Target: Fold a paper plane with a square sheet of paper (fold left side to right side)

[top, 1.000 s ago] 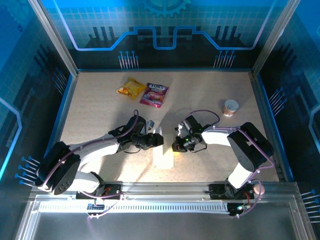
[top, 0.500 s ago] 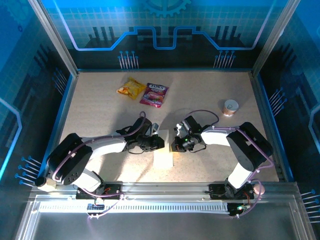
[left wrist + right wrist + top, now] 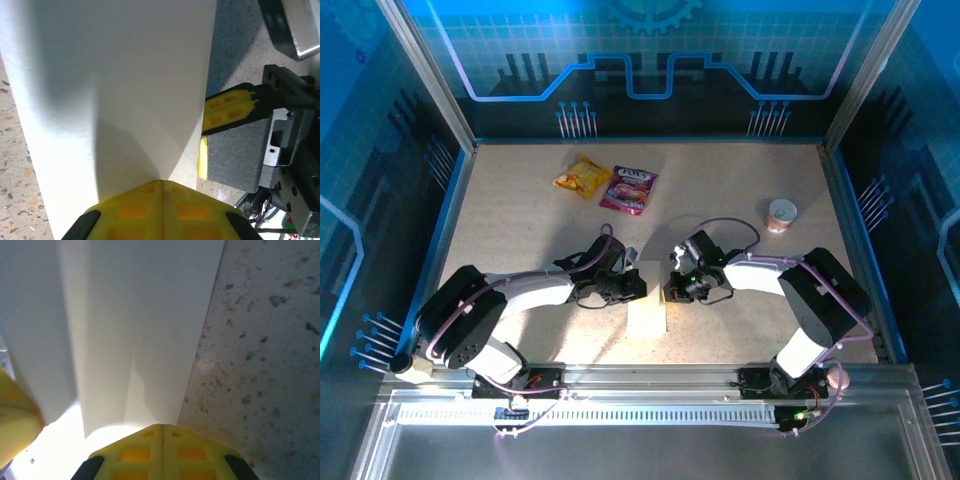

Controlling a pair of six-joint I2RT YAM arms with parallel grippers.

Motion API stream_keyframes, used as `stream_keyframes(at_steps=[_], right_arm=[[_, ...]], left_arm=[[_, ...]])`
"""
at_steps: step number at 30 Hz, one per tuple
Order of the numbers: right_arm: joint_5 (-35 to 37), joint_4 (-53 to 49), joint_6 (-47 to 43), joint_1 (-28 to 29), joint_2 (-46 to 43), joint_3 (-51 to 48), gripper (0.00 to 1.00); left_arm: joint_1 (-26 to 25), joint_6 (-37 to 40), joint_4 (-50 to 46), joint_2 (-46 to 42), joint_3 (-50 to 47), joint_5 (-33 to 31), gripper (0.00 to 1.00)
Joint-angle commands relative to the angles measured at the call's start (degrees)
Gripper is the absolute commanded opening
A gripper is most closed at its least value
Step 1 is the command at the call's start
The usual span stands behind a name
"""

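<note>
The square sheet of paper (image 3: 647,303) lies at the middle of the bench (image 3: 520,220) as a narrow upright strip, already creased lengthwise, with the snack packets (image 3: 610,183) well apart toward 11 o'clock. The left gripper (image 3: 637,285) reaches in over the strip's 9 o'clock edge, its fingertips on the middle of the strip's width. In the left wrist view its yellow fingers (image 3: 135,210) are pressed flat together, and the paper (image 3: 115,85) lies flat beneath them, so I judge it presses on the strip inside its edges. The right gripper (image 3: 671,291) meets the 3 o'clock edge, jaws likewise fully closed. Whether it grips a layer of paper (image 3: 140,325) or only pins it is hard to tell from so near. The step in hand looks like holding and pressing the left-over-right fold, already laid over. Next, the left gripper needs to stay holding the strip while the right gripper moves in over it from the 3 o'clock edge.
</note>
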Motion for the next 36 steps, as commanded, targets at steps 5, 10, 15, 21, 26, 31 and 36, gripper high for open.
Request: stream_keyframes(at_steps=[5, 10, 15, 21, 26, 31, 36], right_arm=[[0.33, -4.77, -0.81, -2.80, -8.27, -2.04, 0.01], [-7.27, 4.34, 1.50, -4.33, -11.44, -6.47, 0.23], [-12.03, 14.04, 5.00, -4.24, -10.44, -9.64, 0.36], [-13.94, 18.77, 6.62, -3.81, -7.31, -9.96, 0.36], [-14.19, 20.76, 7.04, -2.95, -4.16, -8.93, 0.36], [-15.48, 24.59, 9.14, -2.14, -1.03, -8.83, 0.36], [-16.01, 28.18, 10.34, -1.18, 0.93, -8.31, 0.36]], left_arm=[[-0.61, 1.07, -1.32, -0.45, 1.10, -1.45, 0.09], [-0.59, 0.97, -1.09, -0.75, 0.99, -1.49, 0.09], [-0.60, 0.86, -0.87, -1.01, 0.81, -1.37, 0.10], [-0.67, 0.89, -0.97, -0.68, 0.80, -1.30, 0.09], [-0.77, 0.62, -0.71, -0.65, 0.81, -1.37, 0.10], [-0.94, 0.79, -1.24, -0.67, 1.25, -1.61, 0.10], [-0.98, 0.87, -1.50, -0.25, 1.47, -1.55, 0.10]])
